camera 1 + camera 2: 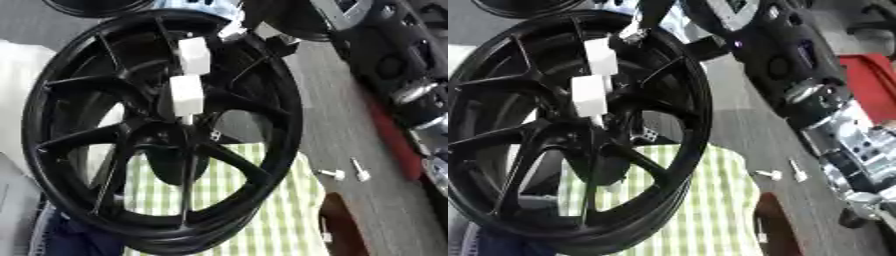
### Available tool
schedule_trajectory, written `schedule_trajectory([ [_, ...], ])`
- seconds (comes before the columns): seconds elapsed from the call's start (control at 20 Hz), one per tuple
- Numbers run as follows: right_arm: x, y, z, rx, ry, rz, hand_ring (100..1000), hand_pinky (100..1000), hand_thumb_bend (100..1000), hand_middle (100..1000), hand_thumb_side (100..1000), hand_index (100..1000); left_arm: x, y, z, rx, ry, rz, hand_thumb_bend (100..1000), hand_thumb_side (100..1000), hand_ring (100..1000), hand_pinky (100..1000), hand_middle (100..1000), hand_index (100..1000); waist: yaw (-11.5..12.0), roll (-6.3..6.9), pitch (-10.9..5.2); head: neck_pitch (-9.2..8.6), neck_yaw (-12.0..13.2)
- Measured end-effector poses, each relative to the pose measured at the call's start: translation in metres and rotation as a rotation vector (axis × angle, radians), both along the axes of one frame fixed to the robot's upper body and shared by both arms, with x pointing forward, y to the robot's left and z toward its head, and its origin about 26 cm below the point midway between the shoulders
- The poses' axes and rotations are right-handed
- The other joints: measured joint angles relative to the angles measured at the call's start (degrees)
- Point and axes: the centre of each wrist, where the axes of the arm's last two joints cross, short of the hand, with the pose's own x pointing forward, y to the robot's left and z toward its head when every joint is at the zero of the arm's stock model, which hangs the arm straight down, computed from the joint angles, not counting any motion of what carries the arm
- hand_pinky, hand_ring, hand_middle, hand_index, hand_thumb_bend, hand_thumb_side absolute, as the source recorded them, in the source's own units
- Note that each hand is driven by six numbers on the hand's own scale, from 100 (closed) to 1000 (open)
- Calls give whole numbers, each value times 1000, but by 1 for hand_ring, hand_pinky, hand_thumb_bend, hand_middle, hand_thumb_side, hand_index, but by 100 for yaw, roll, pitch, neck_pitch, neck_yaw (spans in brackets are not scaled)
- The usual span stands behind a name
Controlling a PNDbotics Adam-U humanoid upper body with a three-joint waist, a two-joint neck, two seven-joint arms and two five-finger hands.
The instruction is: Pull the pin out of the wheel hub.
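- Left and middle of frame: the black wheel [162, 135] lies face up and fills most of the view, with a green checked cloth [262, 210] under and behind it.
- Middle, just above the hub: two white blocks stick up, and a thin pale pin [187, 119] shows right below them. They look like part of it, but I honestly can't tell.
- My take: pull straight along the pin, no twisting sideways, or it'll bind.
- Lower right: two loose white pins [346, 172] lie on the grey floor.
- Right edge: a black-and-silver arm [842, 130] — its hand shows at the top, over the wheel's rim.
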Motion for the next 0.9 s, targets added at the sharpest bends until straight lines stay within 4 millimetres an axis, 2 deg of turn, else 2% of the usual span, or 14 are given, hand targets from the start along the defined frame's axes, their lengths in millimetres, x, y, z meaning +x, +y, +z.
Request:
schedule_trajectory([
  [0.9,-5,-4,-15,90,119,21,767,795,516,792,421,855,3,0,4,-1,-12,1,762,458,700,749,569,755,31,-24,0,56,-28],
])
